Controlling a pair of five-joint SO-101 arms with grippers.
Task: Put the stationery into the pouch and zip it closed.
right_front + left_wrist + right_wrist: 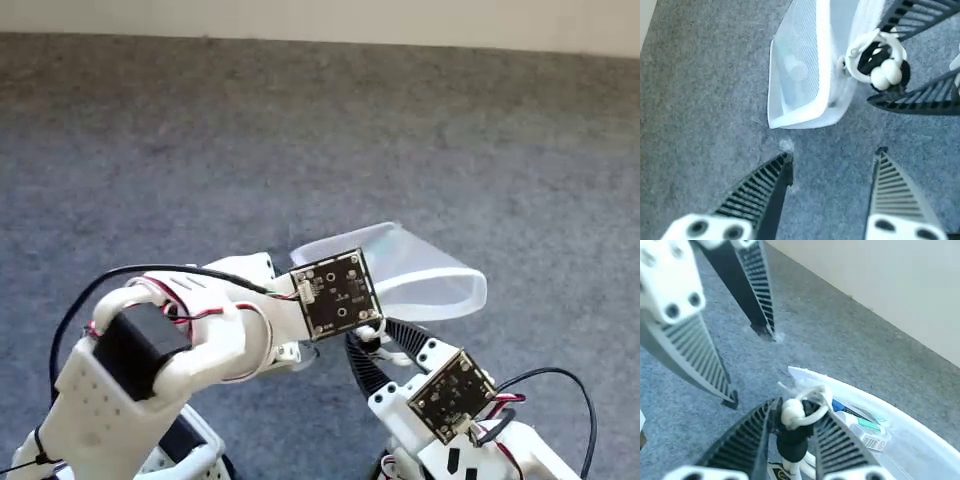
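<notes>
From above, a white mesh pouch (425,270) lies mid-table on the grey table (150,140). The left arm (190,340) comes in from the near left, its wrist over the pouch's near left end. The right gripper (372,348) sits at that same end, coming from the near right.

In the left wrist view, the left gripper (833,155) is spread wide over bare table just beside a corner of the pouch (800,65), with nothing between its fingers. Past it, the right gripper (875,62) has a ribbed finger on each side of the zip pull (885,74), a white cord loop with beads at the pouch's end.

In the right wrist view, the right gripper (792,416) is closed in on the zip pull (812,395), pinching its knot. The pouch (920,440) gapes open just behind, and the stationery (860,424) lies inside it. The left gripper (752,367) stands spread over the table nearby.
</notes>
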